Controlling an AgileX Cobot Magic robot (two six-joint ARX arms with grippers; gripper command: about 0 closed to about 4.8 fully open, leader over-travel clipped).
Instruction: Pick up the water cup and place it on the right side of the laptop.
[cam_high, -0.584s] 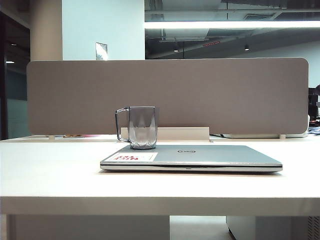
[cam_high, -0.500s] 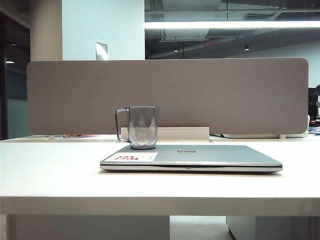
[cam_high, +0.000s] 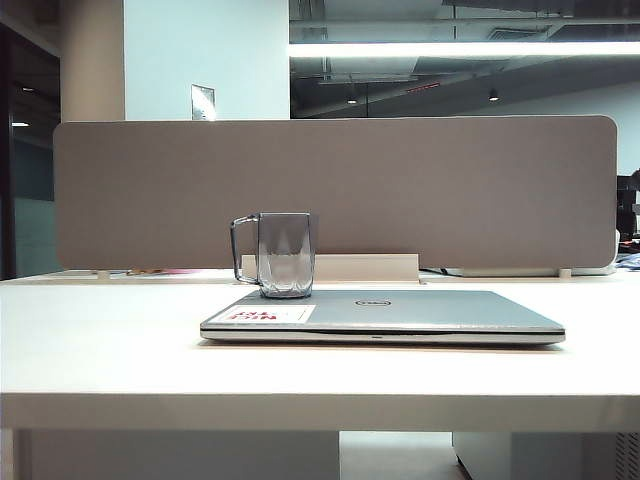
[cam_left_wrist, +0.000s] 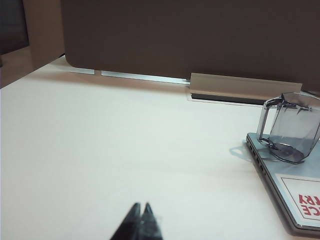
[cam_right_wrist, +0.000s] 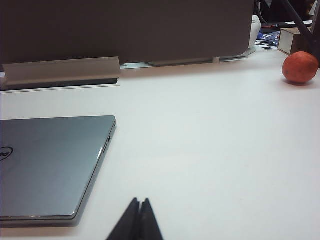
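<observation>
Your left gripper (cam_left_wrist: 141, 212) hovers over bare table (cam_left_wrist: 125, 150), jaws pressed together, empty; the water cup (cam_left_wrist: 292, 127) stands upright at its two o'clock, on the closed laptop (cam_left_wrist: 295, 190). Your right gripper (cam_right_wrist: 138, 209), jaws likewise closed, sits beside the laptop's right edge.

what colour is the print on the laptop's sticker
Red print on a white sticker on the laptop lid; exterior view shows it best.

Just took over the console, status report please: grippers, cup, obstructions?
Left gripper and right gripper shut, empty, over bare table. Water cup upright on closed laptop, left rear corner. Table right of laptop free; orange ball far off.
</observation>
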